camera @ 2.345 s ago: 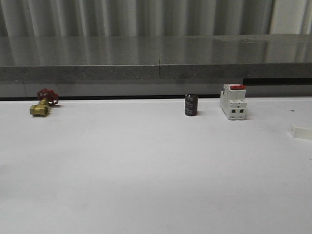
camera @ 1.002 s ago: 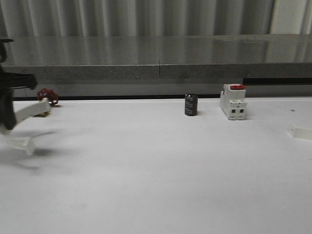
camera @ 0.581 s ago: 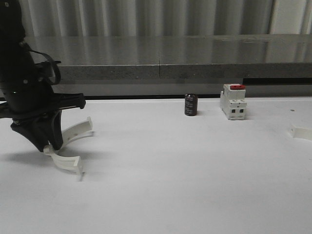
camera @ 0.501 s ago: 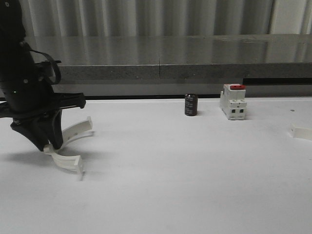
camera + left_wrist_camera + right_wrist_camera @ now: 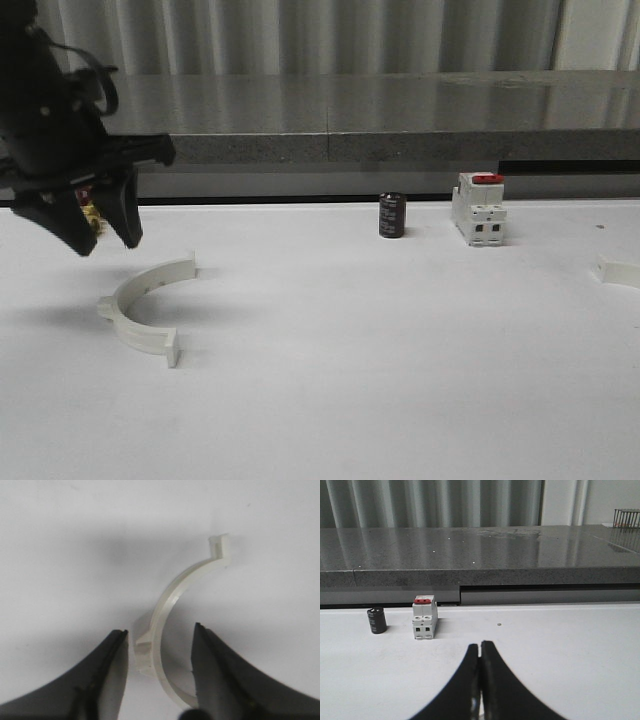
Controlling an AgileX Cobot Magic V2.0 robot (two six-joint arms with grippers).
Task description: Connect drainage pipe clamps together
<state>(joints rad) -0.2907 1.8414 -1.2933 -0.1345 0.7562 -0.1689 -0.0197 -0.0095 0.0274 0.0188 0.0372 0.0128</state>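
Note:
One white half-ring drainage pipe clamp [image 5: 140,305] lies flat on the white table at the left, its open side facing right. My left gripper [image 5: 105,238] hangs open just above and behind it, touching nothing. In the left wrist view the clamp [image 5: 172,592] lies beneath the spread fingers of the left gripper [image 5: 160,628], its lug between them. A small white piece [image 5: 618,270] at the table's right edge looks like the end of a second clamp, mostly cut off. My right gripper [image 5: 480,644] is shut on nothing, well above the table.
A white breaker with a red switch [image 5: 479,209] and a black cylinder [image 5: 391,215] stand at the back of the table, also seen as breaker [image 5: 424,625] and cylinder [image 5: 377,621]. A brass valve [image 5: 95,222] peeks from behind the left gripper. A grey ledge [image 5: 330,140] runs behind.
The left arm came in from the left carrying the clamp, set it on the table, let go, opened and rose. The clamp now lies flat.

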